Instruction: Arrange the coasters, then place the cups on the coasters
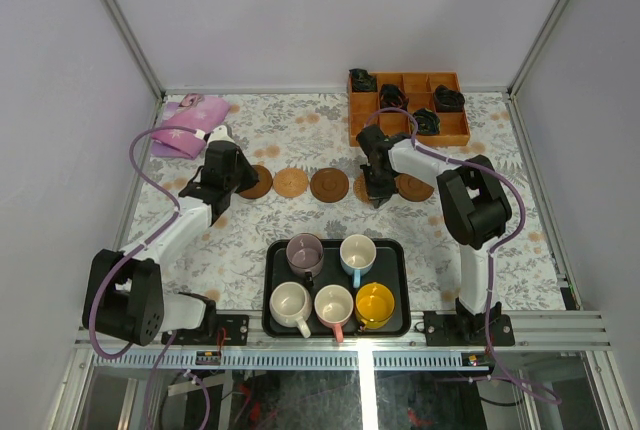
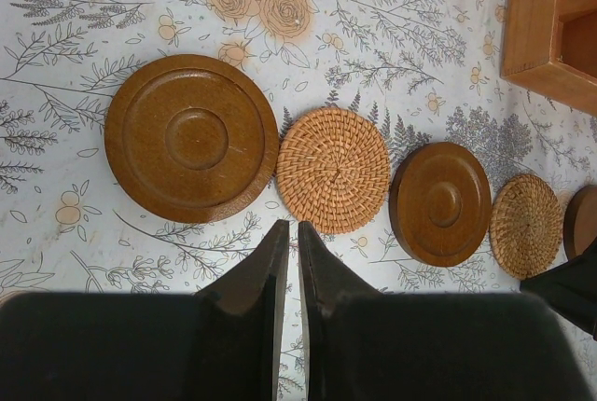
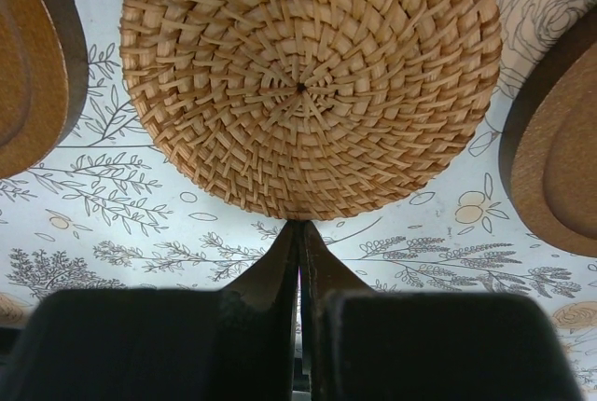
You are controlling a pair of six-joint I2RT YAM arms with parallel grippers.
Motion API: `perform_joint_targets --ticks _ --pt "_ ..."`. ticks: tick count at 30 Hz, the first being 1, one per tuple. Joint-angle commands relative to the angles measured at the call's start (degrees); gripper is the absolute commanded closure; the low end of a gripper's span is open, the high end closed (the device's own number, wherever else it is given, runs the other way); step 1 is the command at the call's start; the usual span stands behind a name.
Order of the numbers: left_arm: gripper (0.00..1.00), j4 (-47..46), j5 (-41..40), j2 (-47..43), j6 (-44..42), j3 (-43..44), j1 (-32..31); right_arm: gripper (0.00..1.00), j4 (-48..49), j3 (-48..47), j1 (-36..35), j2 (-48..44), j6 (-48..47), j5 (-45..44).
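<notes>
Five coasters lie in a row across the floral cloth: dark wood [image 1: 257, 182], woven tan [image 1: 291, 183], dark wood [image 1: 329, 185], woven tan [image 1: 364, 186] and dark wood [image 1: 414, 187]. Five cups stand in the black tray [image 1: 272, 262]: mauve [image 1: 304, 250], white with blue handle [image 1: 357, 253], cream [image 1: 290, 302], white with pink handle [image 1: 333, 305], yellow [image 1: 374, 304]. My left gripper [image 2: 289, 226] hovers shut and empty near the leftmost dark coaster [image 2: 191, 138] and the woven one [image 2: 333, 170]. My right gripper [image 3: 300, 224] is shut, tips against the near edge of a woven coaster [image 3: 303, 75].
An orange compartment box [image 1: 407, 106] holding dark bundles stands at the back right. A pink cloth [image 1: 188, 125] lies at the back left. White walls with metal posts close in three sides. Dark coasters [image 3: 28, 56] [image 3: 560, 159] flank the right gripper's woven one.
</notes>
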State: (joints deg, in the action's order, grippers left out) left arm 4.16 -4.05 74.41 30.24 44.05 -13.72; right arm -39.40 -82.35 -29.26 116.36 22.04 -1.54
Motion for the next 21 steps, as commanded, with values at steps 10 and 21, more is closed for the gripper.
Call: perform_joint_targets --ticks 10,21 --pt "0.93 -1.6 0.3 0.6 0.0 1.0 0.4 1.00 0.4 -2.3 -0.4 0.9 0.8 -3.0" --pt "0.92 -2.2 0.4 0.3 0.3 0.4 0.5 1.00 0.4 -3.0 -0.4 1.2 1.0 -3.5"
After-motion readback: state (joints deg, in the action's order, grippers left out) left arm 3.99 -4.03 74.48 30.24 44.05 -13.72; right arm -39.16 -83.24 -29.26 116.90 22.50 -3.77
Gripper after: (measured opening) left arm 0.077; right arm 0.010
